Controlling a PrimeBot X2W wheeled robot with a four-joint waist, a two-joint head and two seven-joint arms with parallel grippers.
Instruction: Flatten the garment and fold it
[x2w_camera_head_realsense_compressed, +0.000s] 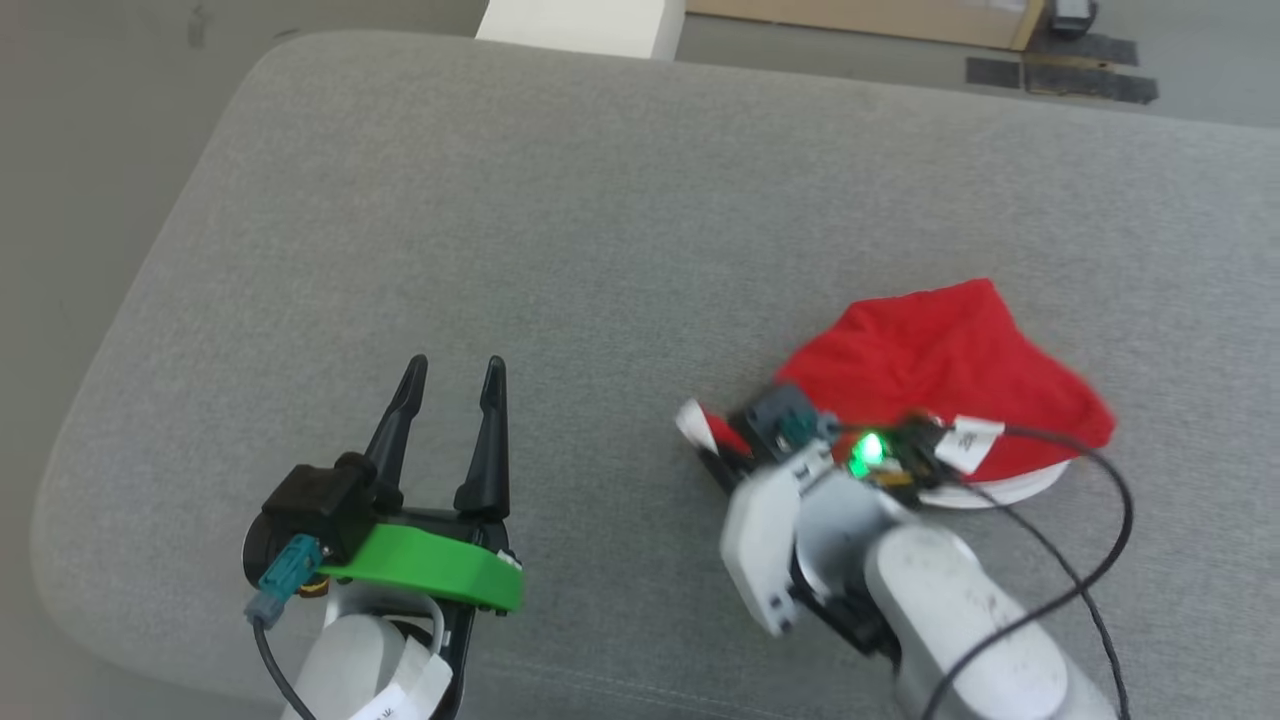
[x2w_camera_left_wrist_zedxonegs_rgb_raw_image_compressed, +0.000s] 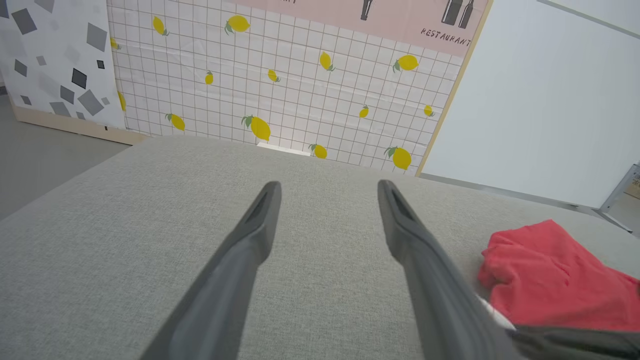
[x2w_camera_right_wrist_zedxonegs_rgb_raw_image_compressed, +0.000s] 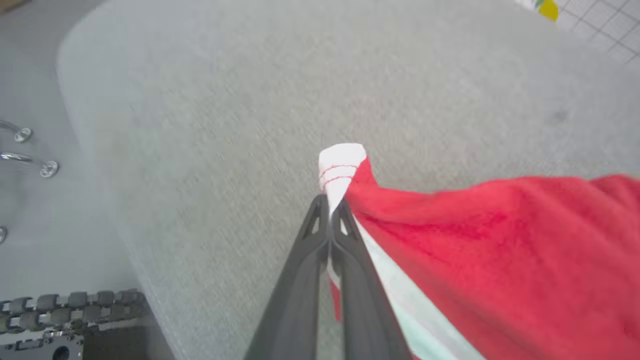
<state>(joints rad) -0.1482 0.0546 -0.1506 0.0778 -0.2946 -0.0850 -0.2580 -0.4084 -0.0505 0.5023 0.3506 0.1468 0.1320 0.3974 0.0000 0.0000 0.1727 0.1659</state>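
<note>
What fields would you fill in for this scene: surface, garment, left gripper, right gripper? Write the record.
surface: grey fabric cushion
garment: red, white band, crumpled, on the cushion's right part
left gripper: open, over bare cushion, apart from the garment
right gripper: shut on the garment's white-trimmed corner
</note>
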